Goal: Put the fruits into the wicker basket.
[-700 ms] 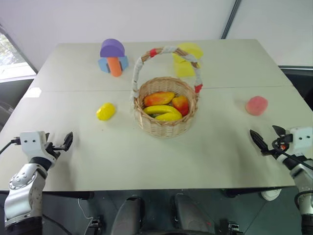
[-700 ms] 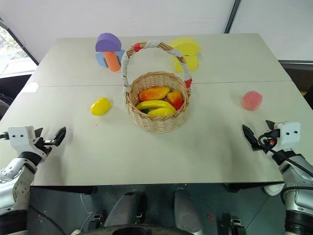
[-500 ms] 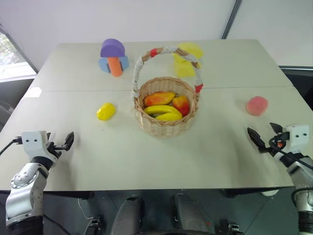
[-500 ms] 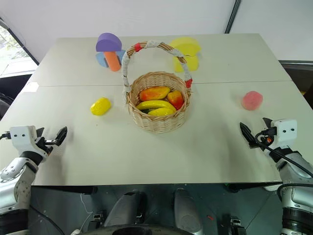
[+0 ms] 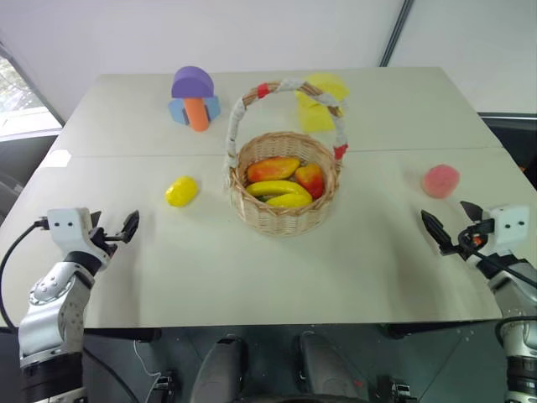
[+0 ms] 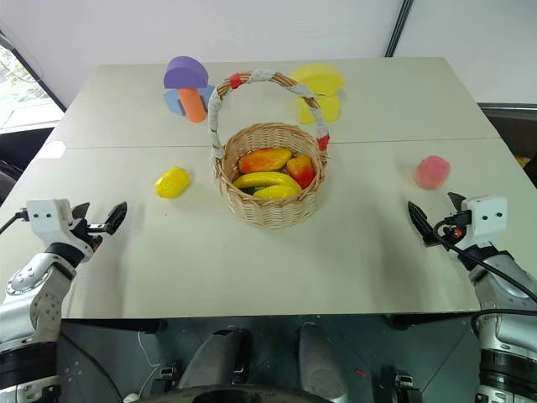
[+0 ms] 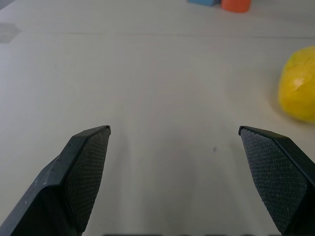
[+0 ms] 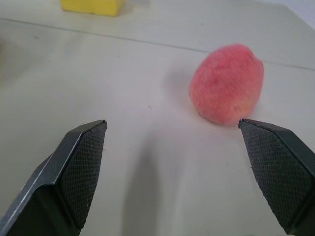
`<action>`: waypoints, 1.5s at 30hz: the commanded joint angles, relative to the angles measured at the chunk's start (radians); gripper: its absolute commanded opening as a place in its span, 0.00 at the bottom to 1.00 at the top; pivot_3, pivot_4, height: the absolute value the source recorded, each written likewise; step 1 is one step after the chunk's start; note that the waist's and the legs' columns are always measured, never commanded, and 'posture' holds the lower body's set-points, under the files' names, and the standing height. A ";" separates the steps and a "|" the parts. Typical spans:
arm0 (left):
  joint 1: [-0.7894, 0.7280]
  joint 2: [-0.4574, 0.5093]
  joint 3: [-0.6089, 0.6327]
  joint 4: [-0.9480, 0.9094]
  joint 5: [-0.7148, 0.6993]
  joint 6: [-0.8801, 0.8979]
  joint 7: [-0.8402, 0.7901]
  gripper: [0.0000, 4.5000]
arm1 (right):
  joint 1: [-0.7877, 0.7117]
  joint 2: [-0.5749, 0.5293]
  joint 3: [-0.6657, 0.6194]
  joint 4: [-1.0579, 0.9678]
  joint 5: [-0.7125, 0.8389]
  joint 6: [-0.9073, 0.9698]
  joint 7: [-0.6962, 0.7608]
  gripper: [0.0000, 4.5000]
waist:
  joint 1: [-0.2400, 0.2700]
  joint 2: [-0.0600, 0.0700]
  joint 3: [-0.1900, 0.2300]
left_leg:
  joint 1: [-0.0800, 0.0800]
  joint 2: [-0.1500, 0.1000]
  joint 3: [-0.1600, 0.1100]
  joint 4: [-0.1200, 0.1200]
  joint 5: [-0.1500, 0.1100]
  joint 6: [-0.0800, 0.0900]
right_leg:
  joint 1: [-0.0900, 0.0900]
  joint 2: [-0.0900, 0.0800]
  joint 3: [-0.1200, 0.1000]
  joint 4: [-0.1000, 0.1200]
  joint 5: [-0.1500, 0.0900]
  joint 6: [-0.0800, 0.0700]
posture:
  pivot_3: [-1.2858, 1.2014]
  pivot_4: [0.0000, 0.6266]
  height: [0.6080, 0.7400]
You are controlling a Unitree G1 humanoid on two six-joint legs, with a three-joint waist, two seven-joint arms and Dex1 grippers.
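While the wicker basket (image 6: 270, 172) sits mid-counter (image 6: 252, 269) holding several toy fruits, the yellow lemon (image 6: 172, 181) lies on the counter to its left and the pink peach (image 6: 432, 171) well off to its right. Both the left end effector (image 6: 102, 223) and the right end effector (image 6: 436, 222) hover over the near edge, spread wide and empty, each short of its fruit.

The wicker basket (image 5: 284, 200) stands upright mid-table, its cloth-wrapped handle arching overhead, toy fruit already inside. The glossy yellow lemon (image 5: 181, 191) lies near its left; the pink peach (image 5: 440, 180) rests well apart, far right
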 commanded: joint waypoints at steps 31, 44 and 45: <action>-0.486 0.071 -0.375 0.176 0.235 0.330 0.003 0.58 | -0.137 -0.127 0.318 -0.708 0.257 0.372 0.116 1.00 | 0.002 -0.003 0.001 | -0.002 0.000 -0.002 0.001 0.000 0.000 | -0.001 0.001 -0.001 0.000 0.000 0.000 | 0.52 0.24 1.00; -0.285 0.156 -0.172 -0.316 -0.129 0.361 -0.294 0.42 | -0.155 -0.147 0.279 -0.628 0.204 0.334 0.148 1.00 | 0.011 -0.003 0.001 | -0.003 0.000 -0.002 0.000 0.000 0.000 | -0.002 -0.001 -0.001 -0.001 0.000 0.000 | 0.52 0.24 1.00; -0.298 0.150 -0.196 -0.353 -0.156 0.377 -0.301 0.42 | -0.162 -0.148 0.277 -0.612 0.199 0.328 0.153 1.00 | 0.016 -0.003 0.001 | -0.003 0.000 -0.002 0.000 0.000 0.000 | 0.000 -0.002 -0.002 -0.002 0.000 0.000 | 0.52 0.24 1.00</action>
